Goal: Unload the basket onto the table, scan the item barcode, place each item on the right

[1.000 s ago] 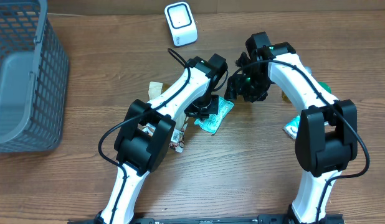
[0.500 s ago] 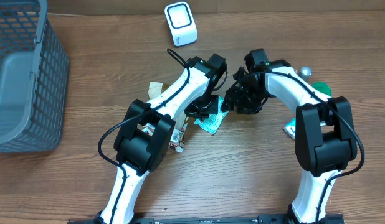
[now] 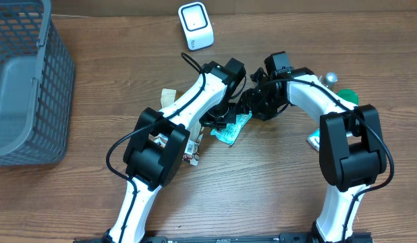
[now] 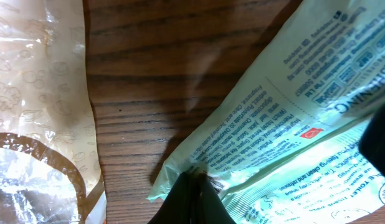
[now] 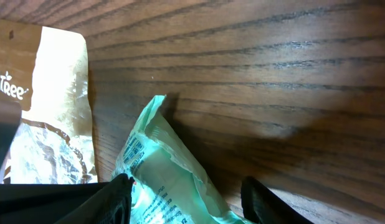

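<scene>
The surface [image 3: 262,196] is mid-brown wood streaked with darker grain lines. The packet [image 4: 286,106] is pale mint green, printed with small dark teal lettering and one little red mark, while the wrapper [image 4: 37,99] is glossy cream with a brown band and a clear, silvery patch. The basket [image 3: 57,88] is grey mesh in a square grid, the scanner [image 3: 195,27] white with a dark-framed face, and the left arm [image 3: 191,104] and right arm [image 3: 323,94] white with black joints.
</scene>
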### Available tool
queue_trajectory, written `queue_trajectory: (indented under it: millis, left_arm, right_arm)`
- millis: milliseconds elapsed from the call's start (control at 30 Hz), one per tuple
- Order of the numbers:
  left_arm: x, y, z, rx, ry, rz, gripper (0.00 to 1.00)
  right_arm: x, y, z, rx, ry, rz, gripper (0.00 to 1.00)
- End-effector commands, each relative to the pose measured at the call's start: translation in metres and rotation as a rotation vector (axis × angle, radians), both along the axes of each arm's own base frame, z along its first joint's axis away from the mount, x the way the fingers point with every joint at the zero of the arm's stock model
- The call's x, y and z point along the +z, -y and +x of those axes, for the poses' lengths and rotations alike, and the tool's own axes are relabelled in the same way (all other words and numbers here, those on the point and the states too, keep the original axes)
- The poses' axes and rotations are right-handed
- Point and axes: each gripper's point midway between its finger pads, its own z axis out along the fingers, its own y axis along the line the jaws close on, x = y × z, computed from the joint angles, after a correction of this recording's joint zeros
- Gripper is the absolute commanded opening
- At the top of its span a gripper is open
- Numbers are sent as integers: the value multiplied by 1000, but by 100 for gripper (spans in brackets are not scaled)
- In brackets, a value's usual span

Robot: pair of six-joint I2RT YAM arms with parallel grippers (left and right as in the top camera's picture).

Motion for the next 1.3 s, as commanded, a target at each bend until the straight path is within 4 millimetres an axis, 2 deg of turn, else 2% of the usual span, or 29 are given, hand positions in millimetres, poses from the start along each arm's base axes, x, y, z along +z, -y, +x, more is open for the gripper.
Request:
queue_trajectory:
  millis: [0, 267, 333, 533, 600, 633, 667, 700, 733, 933, 1033, 1167, 1267]
  left_arm:
    - [-19, -8, -10, 14, -47, 37, 4]
    - [-19, -8, -10, 14, -44, 35, 4]
    - [-19, -8, -10, 14, -44, 35, 4]
    - [-19, -8, -10, 14, -44, 35, 4]
    - [-20, -7, -10, 14, -44, 35, 4]
    - [-20, -7, -10, 14, -44, 35, 4]
    - [-20, -7, -10, 14, -44, 35, 4]
    - [-19, -8, -10, 14, -44, 35, 5]
    - [-19, -8, -10, 14, -44, 35, 4]
    - [-19, -7, -10, 14, -44, 35, 5]
    - [-19, -7, -10, 14, -45, 35, 4]
    - [-18, -4, -11, 17, -58, 7, 4]
    - [-16, -5, -11, 14, -73, -9, 4]
  right_arm:
    - [-3, -2, -3, -3, -16, 14, 54]
    - [-4, -2, -4, -4, -21, 13, 49]
    - [-4, -1, -6, -4, -28, 11, 45]
    - [-5, 0, -12, -2, -55, 6, 19]
    - [-5, 0, -12, -3, -56, 5, 17]
    - [-5, 0, -12, -3, -56, 5, 19]
    - [-5, 0, -12, -3, -56, 5, 28]
    - [-5, 0, -12, -3, -56, 5, 42]
    - [-5, 0, -12, -3, -56, 5, 45]
    - [-5, 0, -11, -3, -54, 5, 45]
    - [-5, 0, -13, -3, -61, 4, 37]
    - [-5, 0, -13, -4, -62, 8, 20]
    - [0, -6, -14, 7, -66, 51, 14]
